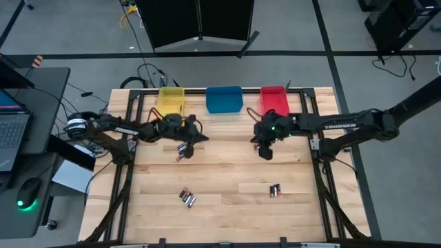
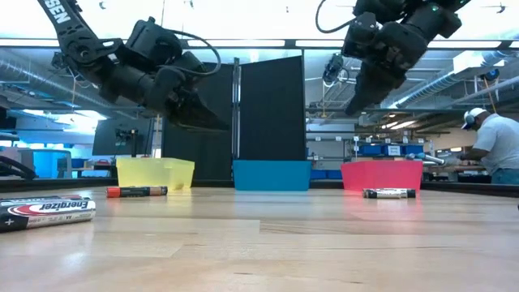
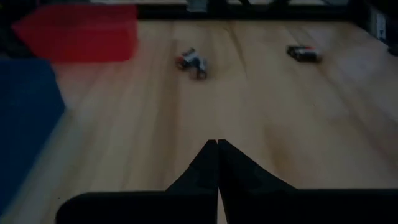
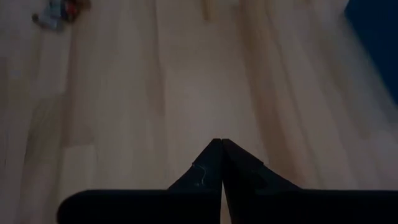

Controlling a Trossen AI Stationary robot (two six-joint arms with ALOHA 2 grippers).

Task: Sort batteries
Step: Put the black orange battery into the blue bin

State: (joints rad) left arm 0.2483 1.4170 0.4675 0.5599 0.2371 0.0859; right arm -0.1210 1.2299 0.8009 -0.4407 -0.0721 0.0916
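Batteries lie on the wooden table in small groups: one (image 1: 182,150) just near my left gripper, a cluster (image 1: 187,198) toward the near edge, and a pair (image 1: 275,190) near-right. The low view shows an Energizer cell (image 2: 45,212) up close and others (image 2: 136,191) (image 2: 389,193) farther off. My left gripper (image 1: 196,136) (image 3: 217,144) hangs shut above the table, in front of the yellow bin (image 1: 172,100). My right gripper (image 1: 265,151) (image 4: 221,143) is shut too, raised in front of the red bin (image 1: 274,100). Neither holds anything.
Yellow, blue (image 1: 224,98) and red bins stand in a row along the table's far edge. Black frame rails run down both sides of the table. A person (image 2: 495,146) stands in the room beyond, at the right of the low view.
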